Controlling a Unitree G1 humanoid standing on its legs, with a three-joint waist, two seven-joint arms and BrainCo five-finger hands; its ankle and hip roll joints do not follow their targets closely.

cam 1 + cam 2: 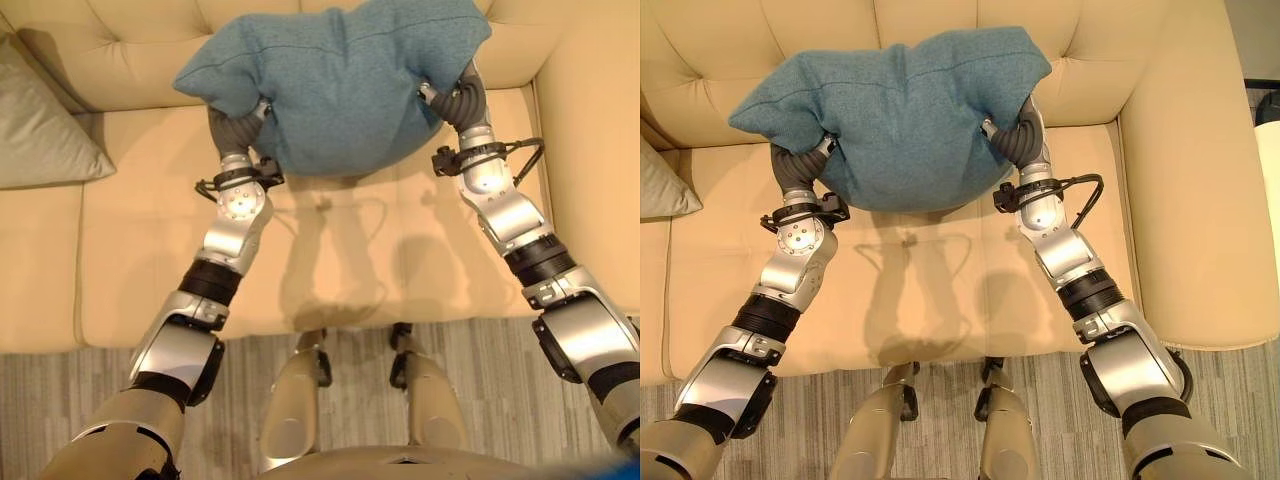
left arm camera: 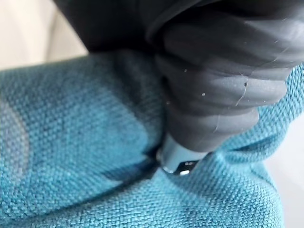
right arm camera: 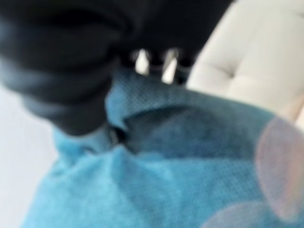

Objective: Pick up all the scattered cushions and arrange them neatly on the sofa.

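Observation:
A big teal cushion (image 1: 340, 80) hangs in the air above the cream sofa seat (image 1: 150, 250), close to the tufted backrest (image 1: 720, 40). My left hand (image 1: 235, 125) presses into its left lower side and my right hand (image 1: 462, 100) into its right side, so the cushion is carried between them. Both hands sink into the cloth up to their dark ribbed covers. In the left wrist view the cover of the left hand (image 2: 213, 85) is in plain view over the teal weave (image 2: 71, 142). The right wrist view shows the right hand (image 3: 61, 71) against the cushion (image 3: 166, 166).
A grey-green cushion (image 1: 40, 130) leans against the backrest at the sofa's left. The wide right armrest (image 1: 1190, 200) bounds the seat. A grey striped floor (image 1: 60, 400) runs along the sofa's front edge.

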